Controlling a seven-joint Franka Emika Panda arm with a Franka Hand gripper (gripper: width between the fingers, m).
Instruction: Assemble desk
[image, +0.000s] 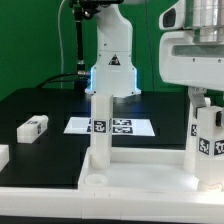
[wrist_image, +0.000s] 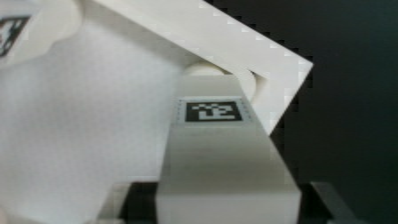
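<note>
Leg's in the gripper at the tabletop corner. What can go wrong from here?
1. The held leg is at a corner of the tabletop; its alignment can't be judged, so it may jam or seat tilted.
2. The gripper clamps smooth sides; twisting could make the leg slip.
3. The tabletop has a white rail bracing its front edge, but pressing might still slide it with the standing leg.
</note>
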